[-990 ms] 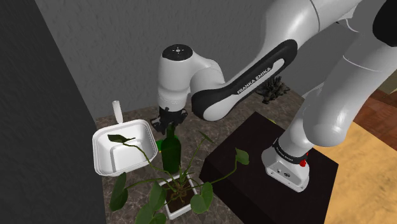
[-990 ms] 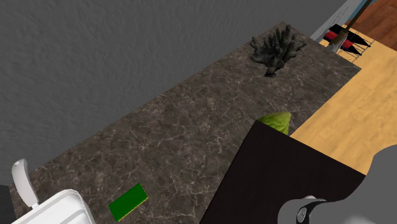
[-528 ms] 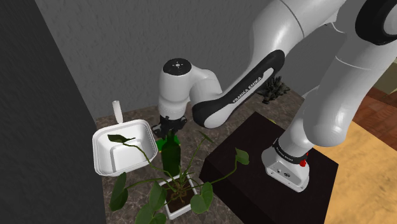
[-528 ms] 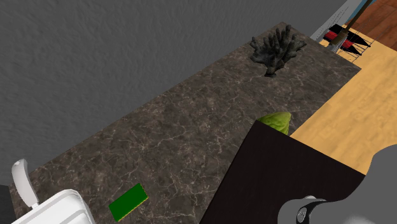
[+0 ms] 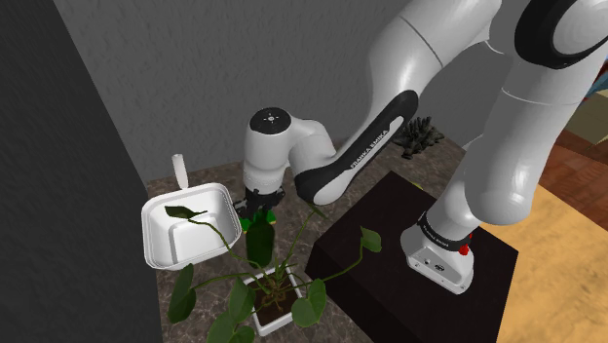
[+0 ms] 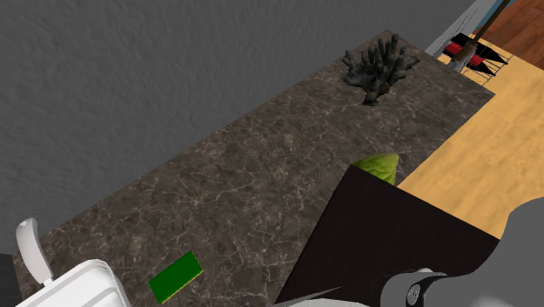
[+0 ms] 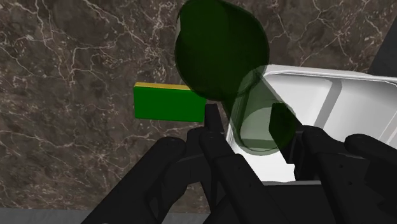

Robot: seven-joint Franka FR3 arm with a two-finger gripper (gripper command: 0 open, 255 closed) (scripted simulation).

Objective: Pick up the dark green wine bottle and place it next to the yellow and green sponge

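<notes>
Dark green and see-through, the wine bottle [image 5: 259, 242] stands upright on the marble-patterned tabletop [image 6: 261, 174], just beside the white sink basin [image 5: 161, 219] and behind the leafy potted plant [image 5: 274, 297] as the shoulder view has it. The gripper [image 5: 258, 207] hangs straight over the bottle's top. In the wrist view its black fingers [image 7: 213, 121] stand apart on either side of the bottle's neck, with a gap showing on at least one side, so nothing is clasped yet.

The step in hand looks like the grasp itself. To do it well, I would centre the neck between the fingers before closing, so that one pad does not strike first and tip the bottle toward the basin. The grip should sit low enough on the neck that the smooth surface cannot slip out. The lift should then go straight up, clear of the plant's arching stems.

The yellow and green sponge [image 7: 168, 103] lies flat on the tabletop close by, on the bottle's far side from the basin, so the carry should be short.
</notes>
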